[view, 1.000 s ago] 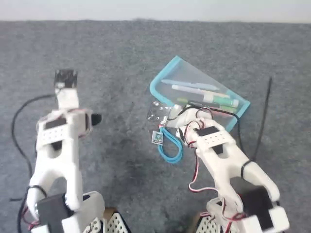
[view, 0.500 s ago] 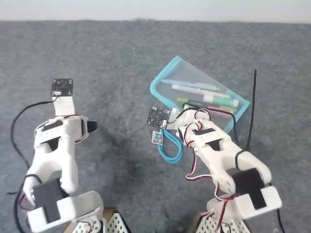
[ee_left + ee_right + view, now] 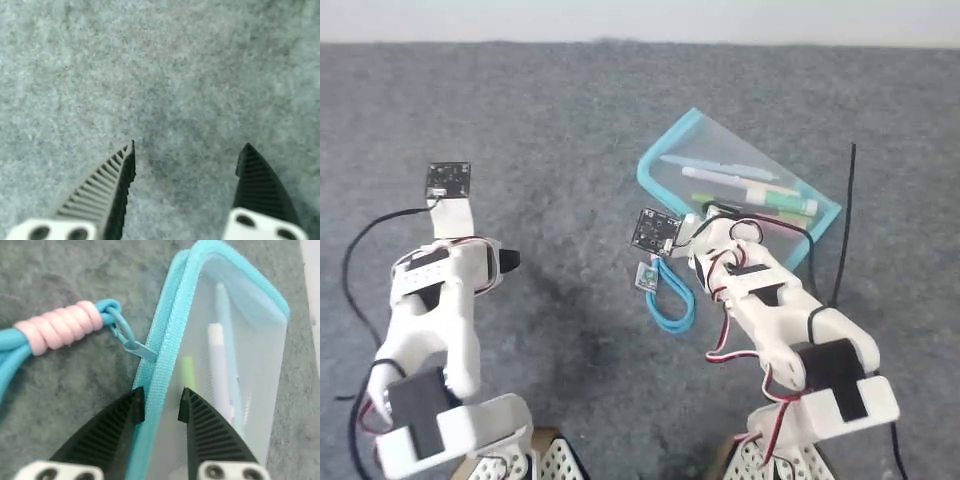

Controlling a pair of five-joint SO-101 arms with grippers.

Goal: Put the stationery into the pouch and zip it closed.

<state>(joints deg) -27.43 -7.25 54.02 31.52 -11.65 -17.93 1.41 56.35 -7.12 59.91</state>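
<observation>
- The pouch [image 3: 750, 160] lies on the bench [image 3: 570, 120] at about 1 o'clock from the middle. Its long axis runs from 10 to 4 o'clock, and the pens [image 3: 735, 182] lie inside along that same line.
- The zip edge [image 3: 165, 330] is the long side facing the arms. The zip pull [image 3: 136, 346] sits on it, and its blue cord loop [image 3: 672, 300] trails off toward 6 o'clock.
- My right hand [image 3: 161, 395] straddles that edge with its fingers nearly together. I judge it to be not yet pinching the teal tape, with the pull just ahead of it.
- Any zipping must run along the 10-to-4 line. I cannot tell which stretch is open.
- My left hand [image 3: 189, 150] hangs well apart at 9 o'clock, fingers spread over bare bench, so the right arm is nearer.
</observation>
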